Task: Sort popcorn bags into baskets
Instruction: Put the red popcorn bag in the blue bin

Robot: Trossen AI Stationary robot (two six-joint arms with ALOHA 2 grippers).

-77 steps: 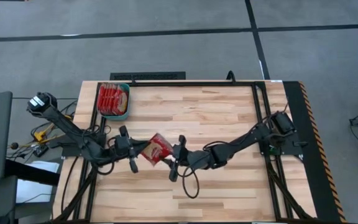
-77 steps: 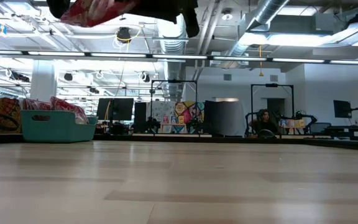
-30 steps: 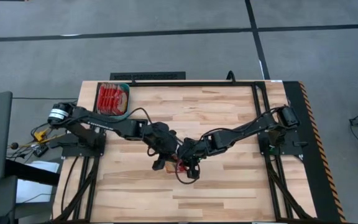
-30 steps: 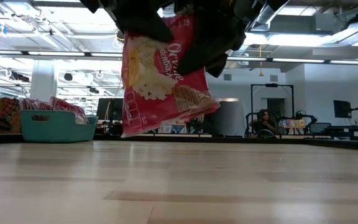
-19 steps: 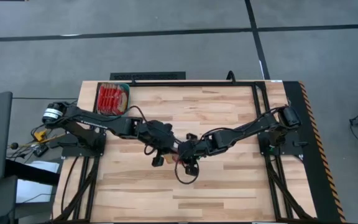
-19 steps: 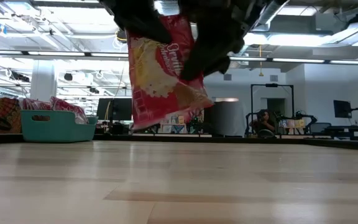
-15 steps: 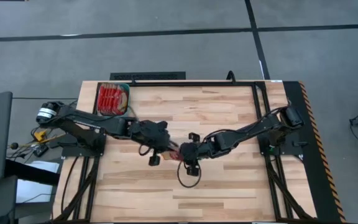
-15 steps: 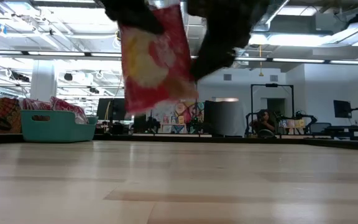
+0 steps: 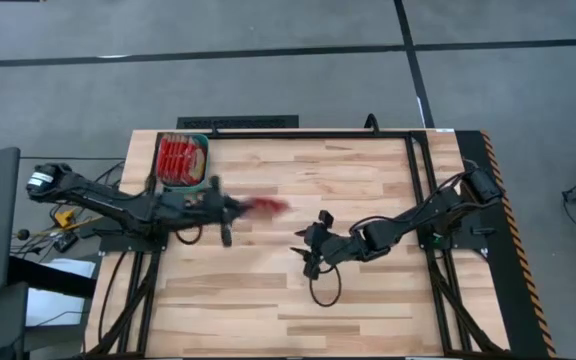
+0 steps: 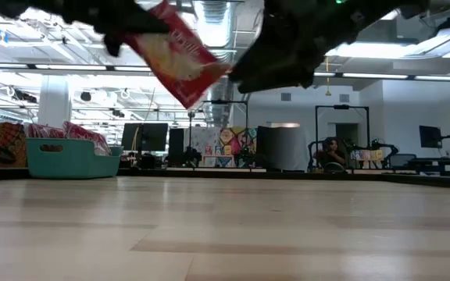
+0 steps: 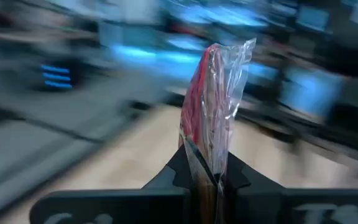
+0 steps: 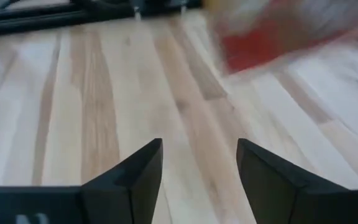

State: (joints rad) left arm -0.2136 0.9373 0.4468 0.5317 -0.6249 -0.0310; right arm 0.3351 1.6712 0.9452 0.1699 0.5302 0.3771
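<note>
The left tool (image 11: 213, 180) is fully closed on one edge of a red popcorn bag (image 9: 264, 206), which is seen edge-on in the left wrist view, standing up from between the fingers. In the high view this tool (image 9: 230, 209) is above the left half of the surface (image 9: 368, 310), with the bag projecting from it toward the centre, clear of the wood. The low view shows the bag (image 10: 180, 51) tilted, high above the surface. The right tool (image 12: 199, 165) is partly open and holds nothing; it is over bare wood near the centre, just right of the bag. The teal basket (image 9: 201, 185) sits at the far left corner of the surface, near the left tool, holding further red popcorn bags (image 9: 179, 160).
</note>
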